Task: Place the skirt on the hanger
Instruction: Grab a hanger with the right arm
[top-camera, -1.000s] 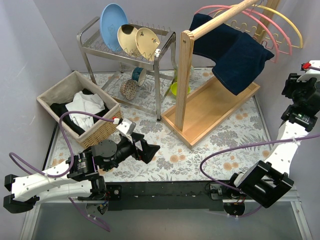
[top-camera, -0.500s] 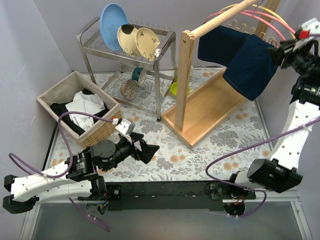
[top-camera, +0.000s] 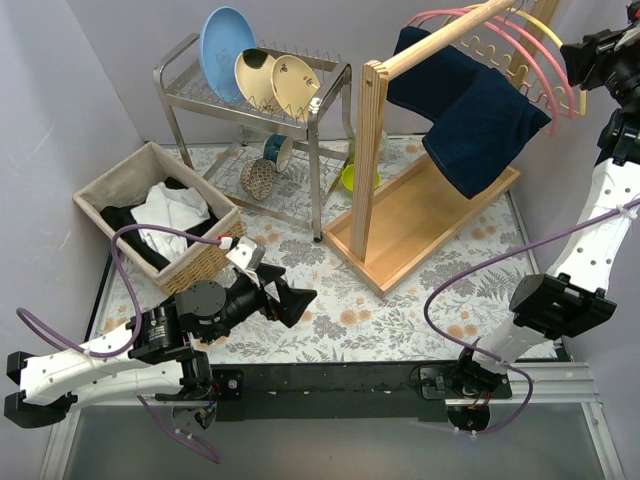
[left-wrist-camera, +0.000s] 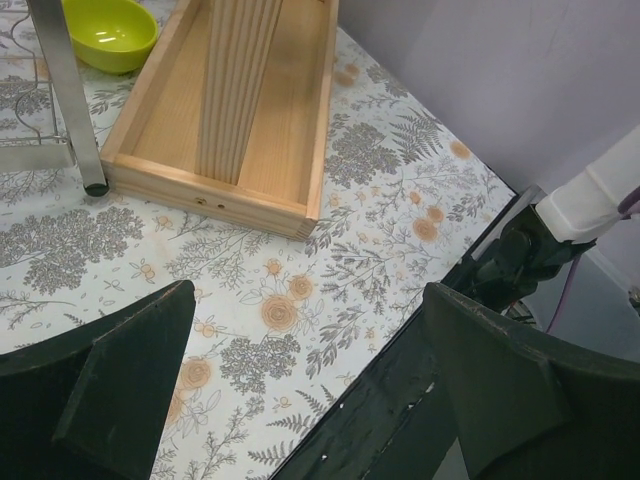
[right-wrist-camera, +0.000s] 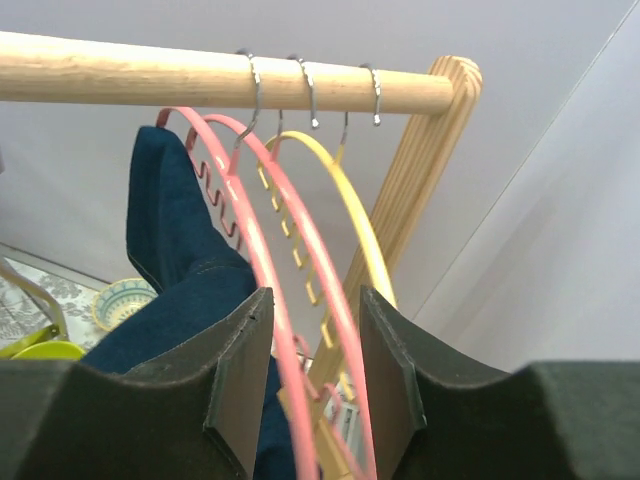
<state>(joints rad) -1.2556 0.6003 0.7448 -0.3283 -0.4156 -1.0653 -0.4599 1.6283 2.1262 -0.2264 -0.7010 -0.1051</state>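
Note:
The dark blue skirt hangs draped below the wooden rail of the rack, against the leftmost pink hanger. In the right wrist view the skirt lies left of the pink hangers and a yellow hanger, all hooked on the rail. My right gripper is raised at the hangers, jaws apart, with two pink hanger wires passing between them unclamped. My left gripper is open and empty well above the table's front.
A wooden tray base holds the rack's post. A metal dish rack with plates stands at the back. A wicker basket of clothes is at the left. A green bowl sits by the tray.
My right arm rose from the low right up to the hangers. The skirt swung right half a second ago and has swung back left. The left arm barely moved.

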